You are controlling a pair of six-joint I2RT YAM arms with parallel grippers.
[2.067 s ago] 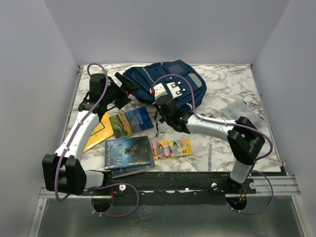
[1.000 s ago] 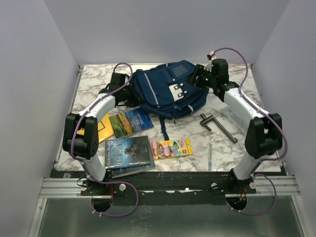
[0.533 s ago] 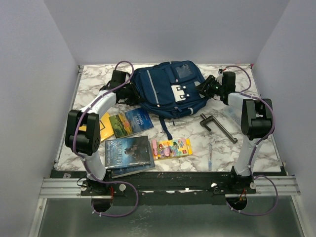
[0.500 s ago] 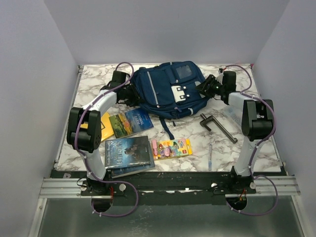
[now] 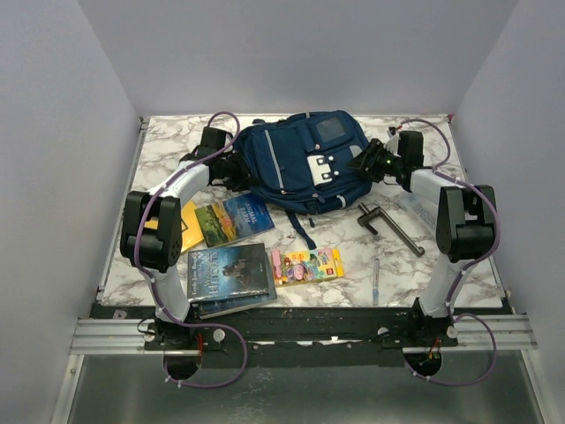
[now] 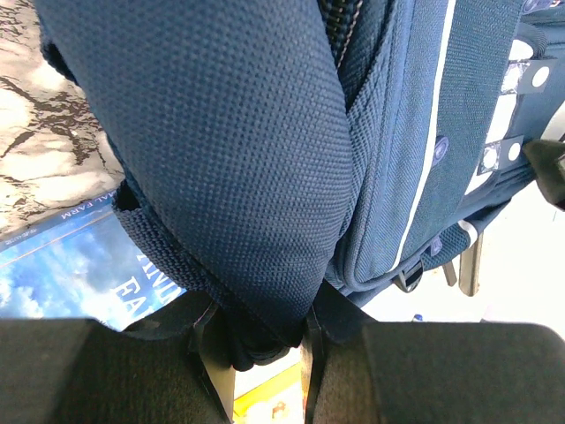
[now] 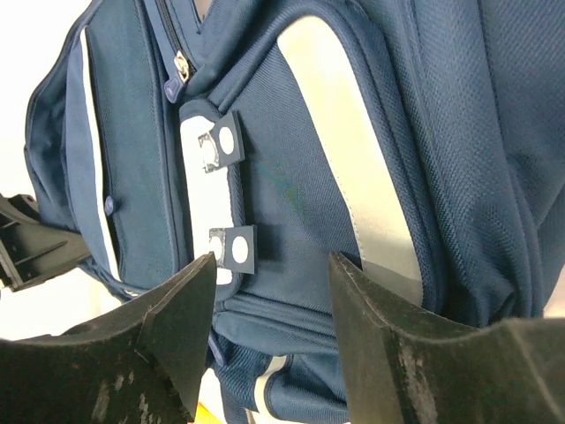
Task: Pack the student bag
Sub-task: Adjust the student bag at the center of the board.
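A: Backpack point(image 5: 305, 159), location?
B: Far middle of surface point(image 5: 168, 150). Left gripper point(image 6: 265, 343) clamped on its padded fabric, left edge. Right gripper point(image 7: 274, 265) spread apart at its right side.

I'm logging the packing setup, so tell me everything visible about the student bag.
The student bag is a navy woven-fabric backpack with grey stripes, white buckle clips on its front pocket and a zipper. It lies at the far middle of the marble table, front up. The left gripper pinches its padded strap; the right gripper sits open at its other side.
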